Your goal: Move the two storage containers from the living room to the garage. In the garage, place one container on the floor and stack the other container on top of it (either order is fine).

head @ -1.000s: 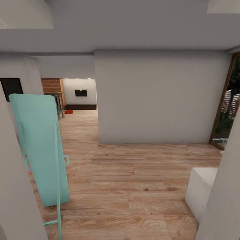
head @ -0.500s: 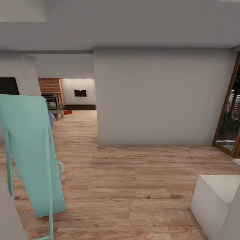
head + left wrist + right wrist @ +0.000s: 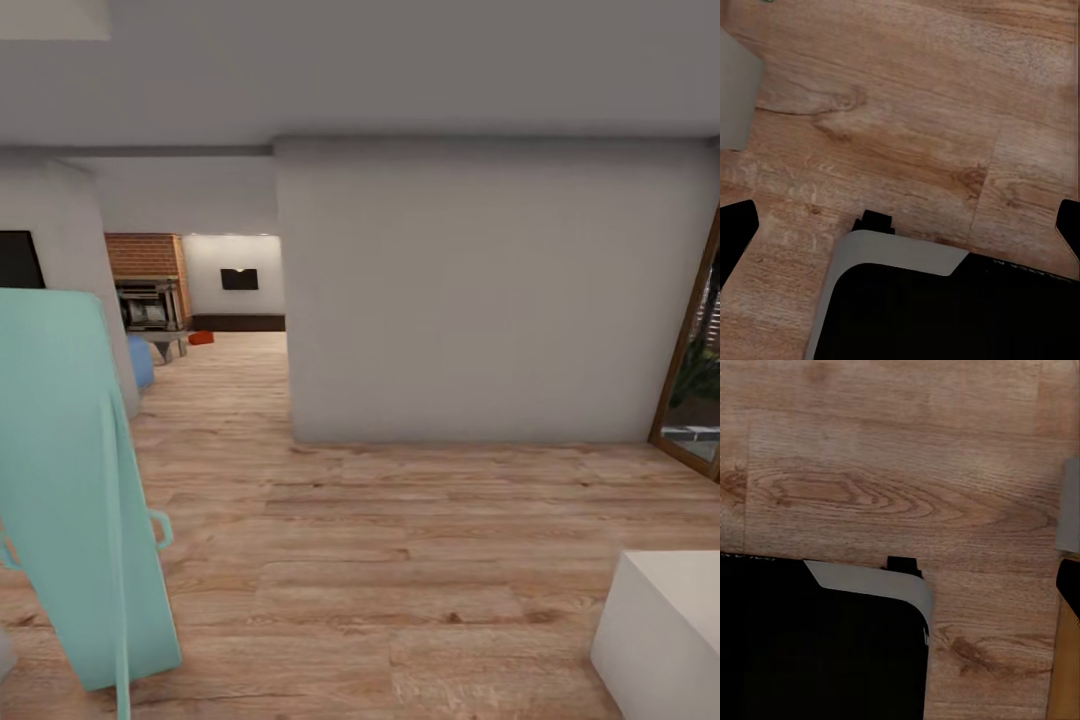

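Observation:
One orange-red storage container (image 3: 201, 338) lies far off on the wood-plank floor of the living room, between the brick fireplace (image 3: 146, 256) and a long low dark cabinet (image 3: 240, 322). The garage and its dark floor are out of view. In the left wrist view my left gripper (image 3: 900, 225) hangs open over the planks, its black fingertips (image 3: 735, 234) at the picture's two sides, nothing between them. My right gripper (image 3: 900, 577) is also open and empty, with one fingertip (image 3: 1069, 582) showing above the planks.
A tall turquoise board on a stand (image 3: 70, 480) leans close at my left. A white wall block (image 3: 480, 290) fills the middle, with the passage to its left. A white box (image 3: 665, 630) sits low right, a wood-framed glass door (image 3: 695, 385) far right. My dark base (image 3: 945, 315) shows below both wrists.
The whole picture has shifted as the camera moved forward. The turquoise board now sits further left, the white box further right, and more of the fireplace shows. The grippers look unchanged.

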